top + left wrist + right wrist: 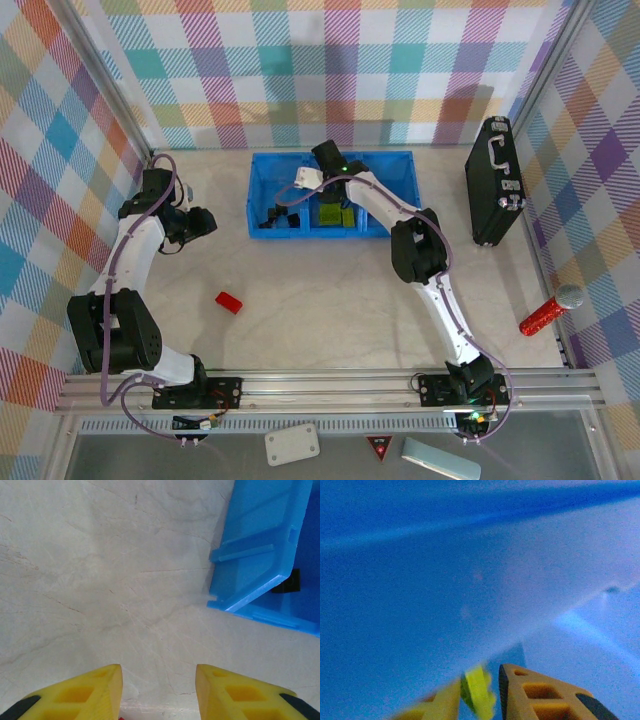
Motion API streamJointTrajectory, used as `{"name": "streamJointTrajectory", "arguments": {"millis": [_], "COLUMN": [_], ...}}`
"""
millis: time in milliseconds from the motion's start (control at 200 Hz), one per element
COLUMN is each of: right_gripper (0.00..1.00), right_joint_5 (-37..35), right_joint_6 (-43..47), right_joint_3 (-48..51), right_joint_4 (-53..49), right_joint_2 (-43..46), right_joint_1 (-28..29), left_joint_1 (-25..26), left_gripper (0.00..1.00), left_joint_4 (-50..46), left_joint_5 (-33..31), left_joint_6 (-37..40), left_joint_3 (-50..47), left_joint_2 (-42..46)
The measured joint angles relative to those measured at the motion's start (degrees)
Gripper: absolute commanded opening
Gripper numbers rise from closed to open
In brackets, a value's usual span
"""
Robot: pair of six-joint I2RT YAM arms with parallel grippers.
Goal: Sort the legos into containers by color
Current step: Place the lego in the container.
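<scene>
**Table** point(330, 290): carries the blue bin point(268, 165) at its far middle. One red brick point(229, 302) lies loose on the surface, well apart from the bin and nearer the left arm.

**Blue bin:** the left compartment holds black bricks point(275, 215). The middle compartment holds lime-green bricks point(335, 214).

**Step in hand (judged):** delivery of a green piece into the bin.

**Right gripper** point(479, 684): positioned low inside the bin, close to the blue wall and floor. A single green brick point(477, 694) sits between its fingers, blurred, with a dark sliver separating it from the right-hand finger. The jaws stand narrow. It cannot be told whether they pinch the piece or have released it.

**Left gripper** point(159, 675): hovers over bare table just beside the bin's corner. The jaws are spread and nothing sits between them.

**Next move (judged):** widen the right jaws fully so the piece drops among its own colour, then lift straight up clear of the lattice walls. The red brick remains to be collected.
</scene>
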State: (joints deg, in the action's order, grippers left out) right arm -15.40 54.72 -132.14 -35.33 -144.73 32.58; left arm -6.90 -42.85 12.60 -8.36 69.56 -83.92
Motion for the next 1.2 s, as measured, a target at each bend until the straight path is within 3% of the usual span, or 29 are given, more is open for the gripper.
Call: {"name": "streamJointTrajectory", "arguments": {"millis": [705,1200], "right_gripper": [0.36,0.44], "right_joint_5": [3.34,10.84], "right_joint_6": [-8.02,-37.29], "right_joint_3": [0.83,1.92], "right_joint_4": [-3.1,-13.99], "right_joint_2": [2.71,15.13], "right_joint_1": [0.0,0.0], "left_joint_1": [0.0,0.0], "left_gripper": [0.43,0.43], "left_joint_4": [0.0,-0.02], "left_joint_5": [0.02,0.0], "left_joint_6": [0.0,0.0], "left_joint_3": [0.0,0.0], "left_joint_2": [-0.02,-1.79]}}
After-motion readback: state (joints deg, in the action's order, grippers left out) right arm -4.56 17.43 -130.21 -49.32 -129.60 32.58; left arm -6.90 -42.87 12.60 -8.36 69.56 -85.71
